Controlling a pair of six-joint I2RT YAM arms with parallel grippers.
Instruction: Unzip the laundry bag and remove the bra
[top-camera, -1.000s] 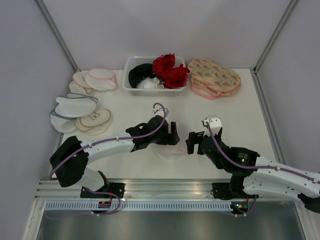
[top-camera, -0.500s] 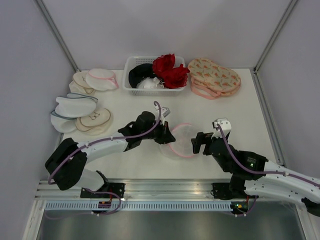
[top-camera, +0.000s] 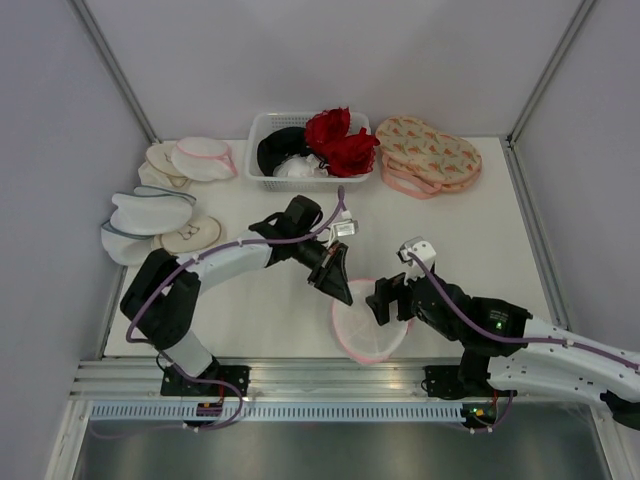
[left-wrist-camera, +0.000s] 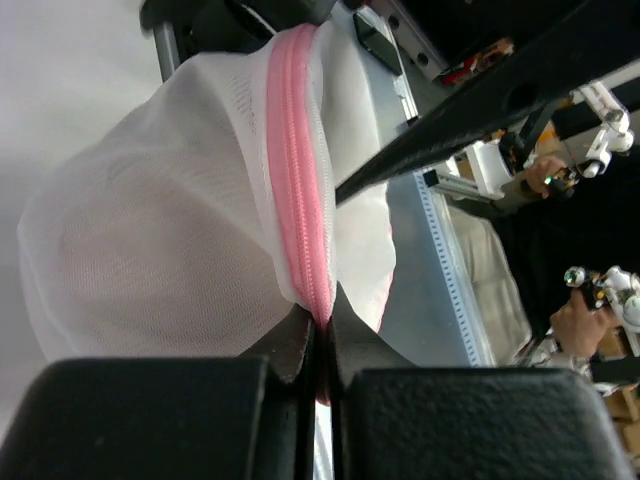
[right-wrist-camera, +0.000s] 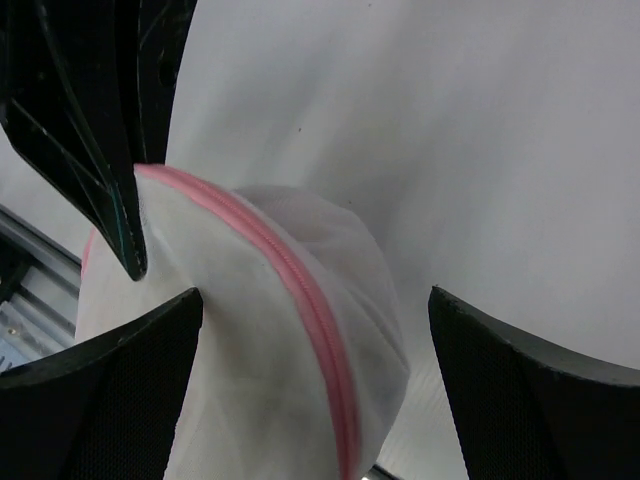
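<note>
The laundry bag (top-camera: 368, 330) is a rounded pouch of white mesh that we can partly see through. A pink zipper trim (left-wrist-camera: 300, 180) runs over its dome, and the zipper looks shut along the part that shows. In the top view the bag sits in the lower centre of the frame, close to the near edge of the worktop (top-camera: 480, 230). We cannot tell whether it rests there or hangs.

The jaws of the left gripper (left-wrist-camera: 322, 325) are clenched on the pink trim at the bag's edge. The jaws of the right gripper (right-wrist-camera: 315, 300) stand wide apart with the bag between them, grasping nothing.

We count one bag in work and one white basket (top-camera: 305, 182) at the upper centre. The basket holds red cloth (top-camera: 340, 140) (one piece or two, we cannot tell), one black piece (top-camera: 280, 148) and one white piece (top-camera: 298, 168). At the upper right lies a stack of beige floral pouches (top-camera: 430, 152), at least two. At the left we count one white pouch with pink trim (top-camera: 205, 158), two white pouches with blue trim (top-camera: 150, 212) and at least two cream pouches (top-camera: 190, 238).
</note>
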